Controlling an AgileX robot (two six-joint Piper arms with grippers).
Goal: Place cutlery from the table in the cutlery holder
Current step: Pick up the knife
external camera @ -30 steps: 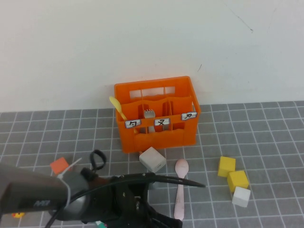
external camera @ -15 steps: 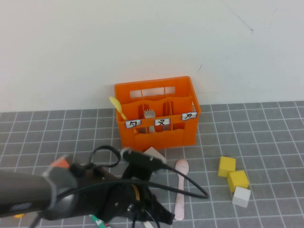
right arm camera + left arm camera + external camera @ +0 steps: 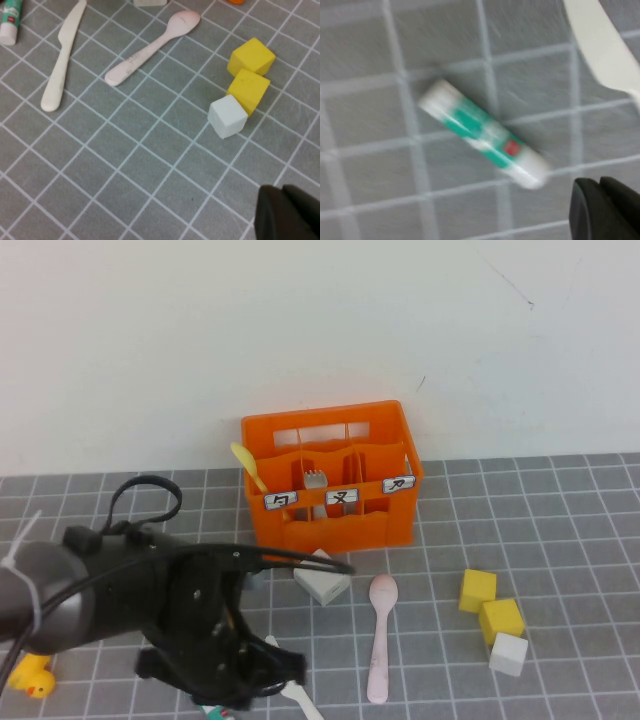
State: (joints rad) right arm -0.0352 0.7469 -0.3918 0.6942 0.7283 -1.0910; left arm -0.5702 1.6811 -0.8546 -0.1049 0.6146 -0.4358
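The orange cutlery holder point(image 3: 330, 485) stands at the back of the grey gridded table point(image 3: 560, 530). The pale pink spoon point(image 3: 378, 635) lies in front of it, also in the right wrist view point(image 3: 152, 45). The white knife point(image 3: 62, 57) lies beside the spoon; only its end point(image 3: 297, 697) shows past my left arm in the high view, and its blade point(image 3: 602, 50) shows in the left wrist view. My left gripper point(image 3: 599, 184) is shut and empty, low over the table near the knife. My right gripper point(image 3: 282, 189) is shut and empty, above bare table.
A green and white tube point(image 3: 485, 135) lies by the left gripper. A grey cube point(image 3: 322, 578) sits before the crate. Two yellow cubes point(image 3: 490, 605) and a white cube point(image 3: 508, 653) are at the right. A yellow duck point(image 3: 35, 675) is at far left. A yellow spoon point(image 3: 247, 468) and fork point(image 3: 314, 478) stand in the crate.
My left arm has swung to the left, uncovering the grey cube and the knife's end and hiding the red block. The spoon and crate have not moved.
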